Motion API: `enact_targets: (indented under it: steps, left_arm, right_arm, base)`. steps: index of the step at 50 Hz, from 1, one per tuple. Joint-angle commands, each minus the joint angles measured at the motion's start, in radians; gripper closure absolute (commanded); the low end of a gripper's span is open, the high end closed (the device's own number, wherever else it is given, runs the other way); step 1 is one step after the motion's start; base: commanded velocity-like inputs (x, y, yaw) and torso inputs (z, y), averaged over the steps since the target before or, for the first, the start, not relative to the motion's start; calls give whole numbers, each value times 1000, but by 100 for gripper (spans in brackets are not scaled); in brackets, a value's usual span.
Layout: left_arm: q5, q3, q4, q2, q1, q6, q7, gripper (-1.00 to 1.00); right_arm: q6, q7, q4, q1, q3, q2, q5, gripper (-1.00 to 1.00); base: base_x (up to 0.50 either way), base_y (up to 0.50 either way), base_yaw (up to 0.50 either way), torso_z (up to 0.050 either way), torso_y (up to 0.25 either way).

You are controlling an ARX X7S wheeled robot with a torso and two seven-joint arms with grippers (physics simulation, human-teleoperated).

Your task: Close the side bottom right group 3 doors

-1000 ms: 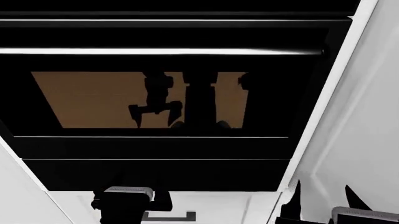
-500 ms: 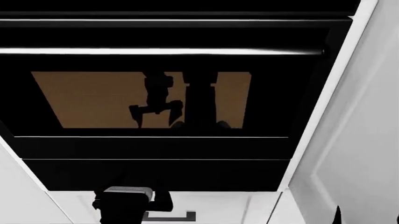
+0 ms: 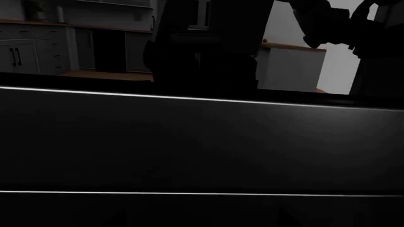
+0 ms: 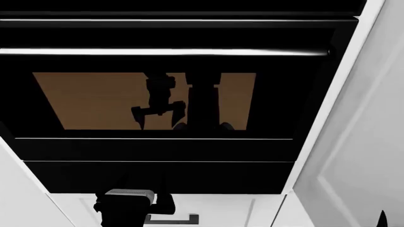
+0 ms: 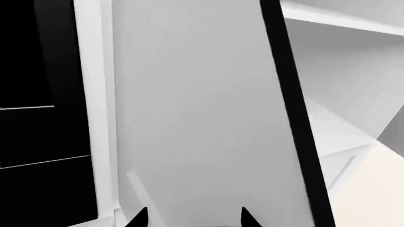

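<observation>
- White cabinet door [image 4: 363, 156], shaker-framed, fills the head view's right side, beside the black glass oven door [image 4: 158, 104].
- Right tool [image 5: 192, 218]: two dark fingertips [image 5: 137, 218] set apart, close against the door panel [image 5: 196, 118].
- Left tool [image 4: 129, 203]: only its body shows below the oven; its opening cannot be told.
- Drawer handle [image 4: 173, 220] lies beside it.

The right gripper [image 4: 381, 218] has dropped almost out of the head view.
</observation>
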Motion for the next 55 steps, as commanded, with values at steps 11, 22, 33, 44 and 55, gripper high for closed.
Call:
enact_targets:
  steps: [11,22,33,44,55]
  left_arm:
    - [-1,5,5,-6,3,6,-8,-100]
    - [-2,9,9,-9,4,2,-15,-100]
    - [-1,13,8,-10,3,5,-17,-100]
    - [-2,16,3,-12,1,10,-18,-100]
    - [-6,19,4,-14,0,9,-21,-100]
  right_arm:
    - [168,161,107,68,407,-18,27,-100]
    - [269,295,174,157,416,127,178,-100]
    - [338,400,290,234,318,224,245,-100]
    - [293,291,343,332,233,321,293,-100]
    - [186,275,370,516,17,502,343,-100]
  base:
    - [0,0,0,0,3]
    - [0,0,0,1,2]
    - [0,0,0,1,2]
    - [0,0,0,2,2]
    - [0,0,0,2,2]
